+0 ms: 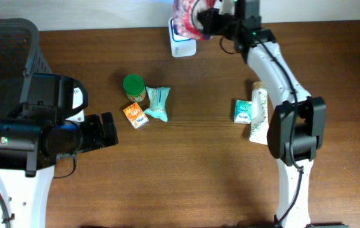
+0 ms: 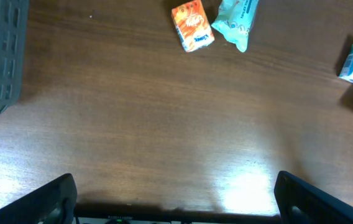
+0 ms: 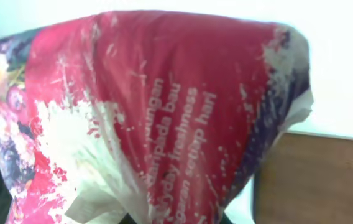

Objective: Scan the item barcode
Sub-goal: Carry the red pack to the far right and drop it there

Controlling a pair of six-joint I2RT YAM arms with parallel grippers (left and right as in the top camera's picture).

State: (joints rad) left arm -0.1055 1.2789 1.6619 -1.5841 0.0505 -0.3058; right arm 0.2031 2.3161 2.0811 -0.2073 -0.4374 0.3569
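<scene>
– At the far left, the left gripper [image 1: 107,130] hangs over bare table [image 1: 199,177], jaws spread wide, holding nothing. Where's the item?
– Top middle: the red pouch [image 1: 185,18] is pinched in the right gripper [image 1: 208,19], just over the far end of the white scanner [image 1: 181,45].
– How should it scan well?
– Get the film taut, turn the barcode face down toward the scanner and hold it steady. I see no barcode yet.
– Which way does it point?
– It's crumpled. Its print [image 3: 176,143] runs steeply upward in the wrist view. I can't tell its long axis from above.

Red printed pouch [image 3: 164,118] fills view, wood table [image 3: 319,180] behind.
</scene>
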